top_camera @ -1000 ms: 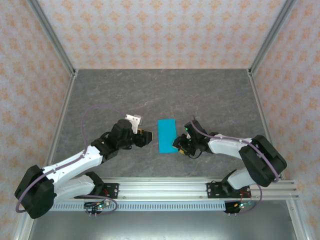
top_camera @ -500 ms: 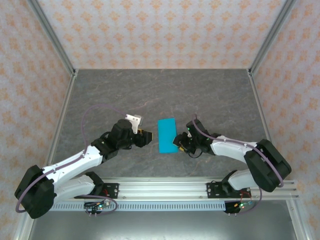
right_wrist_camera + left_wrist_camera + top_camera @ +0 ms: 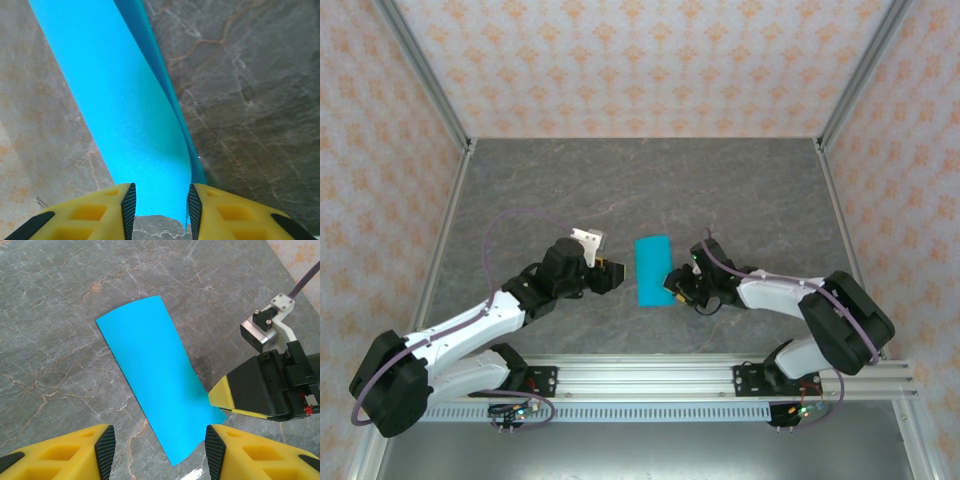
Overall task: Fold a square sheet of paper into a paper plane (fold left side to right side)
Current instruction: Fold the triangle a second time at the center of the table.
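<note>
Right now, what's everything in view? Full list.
square sheet of paper: 1, cyan-blue, folded into a narrow strip, mid-table between the arms
table: 1, grey marble-look, under everything
walls: 3, orange-patterned, around the table
rail: 1, silver, near edge, carrying both arm bases
cables: 2, purple, one along each arm
left end effector: 1, yellow and black, open, just left of the paper, apart from it
right end effector: 1, yellow and black, jaws apart, at the paper's near right corner
</note>
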Robot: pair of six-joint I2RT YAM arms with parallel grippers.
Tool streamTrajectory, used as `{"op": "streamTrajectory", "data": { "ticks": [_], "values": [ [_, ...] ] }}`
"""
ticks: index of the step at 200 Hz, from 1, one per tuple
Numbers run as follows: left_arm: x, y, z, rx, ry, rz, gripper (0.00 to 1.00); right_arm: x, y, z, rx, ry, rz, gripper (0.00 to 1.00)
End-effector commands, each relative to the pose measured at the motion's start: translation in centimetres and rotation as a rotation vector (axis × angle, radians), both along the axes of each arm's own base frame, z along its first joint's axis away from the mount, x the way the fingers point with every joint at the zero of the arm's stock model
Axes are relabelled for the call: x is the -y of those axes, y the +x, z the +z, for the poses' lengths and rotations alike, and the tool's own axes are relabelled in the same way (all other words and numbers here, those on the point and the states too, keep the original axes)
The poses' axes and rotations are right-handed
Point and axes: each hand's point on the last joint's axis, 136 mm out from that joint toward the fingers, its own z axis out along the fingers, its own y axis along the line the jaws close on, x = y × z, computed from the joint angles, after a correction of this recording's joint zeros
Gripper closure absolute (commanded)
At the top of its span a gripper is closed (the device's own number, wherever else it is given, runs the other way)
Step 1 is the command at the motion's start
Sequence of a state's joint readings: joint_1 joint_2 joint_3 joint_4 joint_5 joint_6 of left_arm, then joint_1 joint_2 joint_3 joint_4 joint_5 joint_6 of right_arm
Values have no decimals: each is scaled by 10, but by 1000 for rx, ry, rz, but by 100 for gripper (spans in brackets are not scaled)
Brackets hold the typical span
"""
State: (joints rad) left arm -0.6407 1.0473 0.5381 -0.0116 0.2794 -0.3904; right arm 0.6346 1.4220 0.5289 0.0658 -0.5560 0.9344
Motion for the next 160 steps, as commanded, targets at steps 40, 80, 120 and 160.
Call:
{"op": "streamTrajectory", "data": {
  "ticks": [40,80,120,160],
  "values": [
    [0,5,11,34,13,2,46,5,1,0,31,-27,-3,63],
    [0,5,11,31,16,2,46,6,-9,-20,-68,-35,-18,60],
    [0,3,10,25,14,-5,46,4,-8,-19,-74,-29,-21,60],
    [0,3,12,33,9,-5,46,5,-8,-18,-64,-22,-34,63]
  ]
}}
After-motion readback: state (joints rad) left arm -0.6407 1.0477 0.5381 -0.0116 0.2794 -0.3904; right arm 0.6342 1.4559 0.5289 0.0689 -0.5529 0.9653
